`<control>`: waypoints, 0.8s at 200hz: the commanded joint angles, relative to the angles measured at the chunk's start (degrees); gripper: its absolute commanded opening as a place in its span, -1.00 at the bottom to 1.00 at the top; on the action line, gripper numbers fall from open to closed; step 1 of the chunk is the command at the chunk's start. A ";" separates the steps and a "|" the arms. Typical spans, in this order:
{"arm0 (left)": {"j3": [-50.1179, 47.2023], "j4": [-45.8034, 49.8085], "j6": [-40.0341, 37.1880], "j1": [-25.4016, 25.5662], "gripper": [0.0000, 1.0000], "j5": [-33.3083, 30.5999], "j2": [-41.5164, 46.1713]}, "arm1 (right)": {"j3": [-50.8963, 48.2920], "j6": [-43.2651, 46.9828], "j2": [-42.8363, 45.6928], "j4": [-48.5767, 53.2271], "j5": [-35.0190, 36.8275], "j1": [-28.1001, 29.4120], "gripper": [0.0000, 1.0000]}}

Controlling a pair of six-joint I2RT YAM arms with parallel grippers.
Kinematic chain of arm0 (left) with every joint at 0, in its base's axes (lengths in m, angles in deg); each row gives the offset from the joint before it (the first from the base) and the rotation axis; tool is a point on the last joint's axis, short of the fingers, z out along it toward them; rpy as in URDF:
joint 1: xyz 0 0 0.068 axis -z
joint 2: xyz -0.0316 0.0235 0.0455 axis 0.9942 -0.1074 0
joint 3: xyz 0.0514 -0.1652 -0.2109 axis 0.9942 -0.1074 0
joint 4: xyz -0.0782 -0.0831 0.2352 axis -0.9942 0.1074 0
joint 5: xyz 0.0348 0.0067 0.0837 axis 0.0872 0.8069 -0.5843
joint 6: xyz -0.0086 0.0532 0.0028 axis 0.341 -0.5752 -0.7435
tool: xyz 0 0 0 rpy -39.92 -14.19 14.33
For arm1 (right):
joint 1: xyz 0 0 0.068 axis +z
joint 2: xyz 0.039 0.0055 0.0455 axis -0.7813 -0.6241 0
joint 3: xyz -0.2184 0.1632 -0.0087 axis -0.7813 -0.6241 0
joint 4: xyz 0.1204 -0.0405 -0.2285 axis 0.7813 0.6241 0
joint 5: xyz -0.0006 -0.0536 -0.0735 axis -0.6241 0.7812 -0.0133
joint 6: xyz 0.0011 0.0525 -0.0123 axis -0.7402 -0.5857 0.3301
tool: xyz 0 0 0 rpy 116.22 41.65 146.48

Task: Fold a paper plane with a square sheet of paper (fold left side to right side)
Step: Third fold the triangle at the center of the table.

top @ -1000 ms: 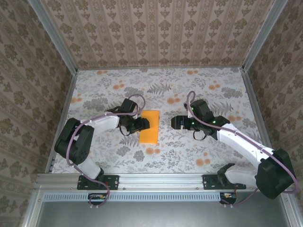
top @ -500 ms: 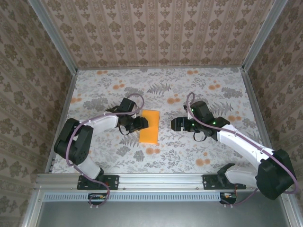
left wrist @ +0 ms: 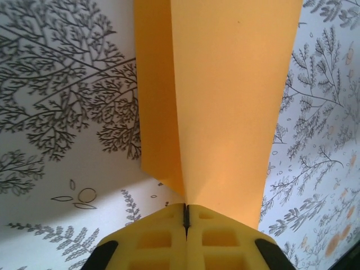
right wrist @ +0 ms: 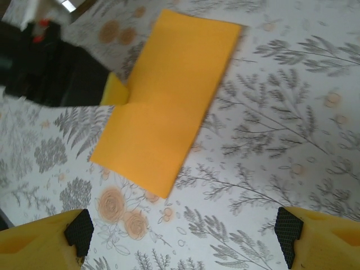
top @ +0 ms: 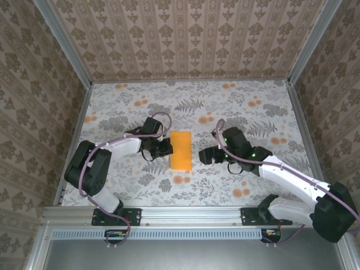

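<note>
Where the surface (top: 242,107) shows its print of grey ferns and pale orange blossoms, just one orange sheet of paper (top: 180,150), folded in half into an oblong. Lying near the middle, long side running front to back, between the two arms.

Closing the surface in at the back and both sides, three patterned walls (top: 185,39) in metal framing. Along the near edge, one metal rail (top: 185,214) carrying both arm bases. One purplish cable (top: 160,115) looped along each arm, two in all.

Two tools, counted. Left tool (top: 167,148) touching the sheet's left edge, its yellow fingers (left wrist: 163,242) pressed together with no gap and the paper's edge nipped in the seam. Seen from the left wrist, upper flap lifted a little off the lower one beside the pinch. Right tool (top: 207,156) near the sheet's right edge but apart from it, spread wide with bare printed surface between the fingertips and nothing gripped. From the right wrist, black body of the left tool standing against the sheet's left edge and hiding a short stretch of it.
</note>
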State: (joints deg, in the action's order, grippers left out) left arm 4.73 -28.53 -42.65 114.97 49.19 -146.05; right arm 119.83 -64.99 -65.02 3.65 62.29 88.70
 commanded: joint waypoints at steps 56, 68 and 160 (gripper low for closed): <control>-0.94 -5.06 6.90 1.74 -1.00 4.85 1.57 | -3.95 24.07 -10.65 -18.64 25.81 25.07 0.76; -1.24 -6.23 8.04 1.82 -1.00 5.64 1.52 | -3.16 26.08 -14.17 -20.23 28.11 26.59 0.76; -0.70 -5.75 9.08 2.35 -1.00 6.36 0.89 | 2.72 28.71 -28.18 -25.62 30.60 26.50 0.35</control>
State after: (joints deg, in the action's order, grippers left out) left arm 4.20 -34.45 -34.37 116.87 54.74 -145.94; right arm 120.29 -36.83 -91.84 -18.97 90.58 115.69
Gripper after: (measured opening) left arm 0.047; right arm 0.712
